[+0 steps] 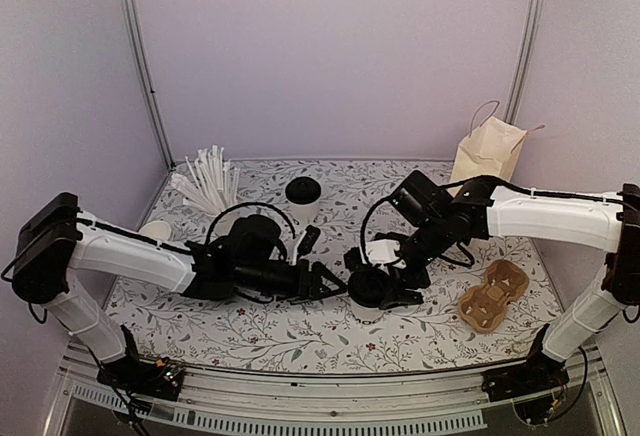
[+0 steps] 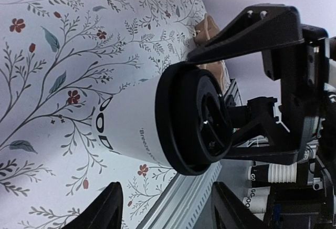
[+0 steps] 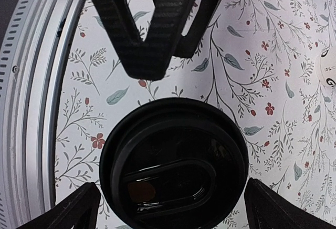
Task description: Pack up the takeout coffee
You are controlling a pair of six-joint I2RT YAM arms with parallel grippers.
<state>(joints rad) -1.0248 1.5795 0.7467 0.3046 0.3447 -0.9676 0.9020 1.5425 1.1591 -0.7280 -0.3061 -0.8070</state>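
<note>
The takeout coffee point(image 1: 366, 289), a white paper cup with dark lettering and a black lid, stands upright on the floral table near the front middle. In the left wrist view the takeout coffee point(image 2: 131, 126) is just ahead of my open left gripper point(image 2: 167, 197), whose fingers do not touch it. My left gripper point(image 1: 328, 281) sits just left of the cup. My right gripper point(image 1: 385, 278) hovers over it. In the right wrist view the black lid point(image 3: 173, 158) lies between my right gripper's point(image 3: 172, 196) open fingers, with a gap on each side.
A brown cardboard cup carrier point(image 1: 493, 296) lies at the right. A paper bag point(image 1: 490, 151) stands at the back right. A second lidded cup point(image 1: 303, 196), a cup of white sticks point(image 1: 205, 181) and a lidless cup point(image 1: 155, 230) stand at the back and left.
</note>
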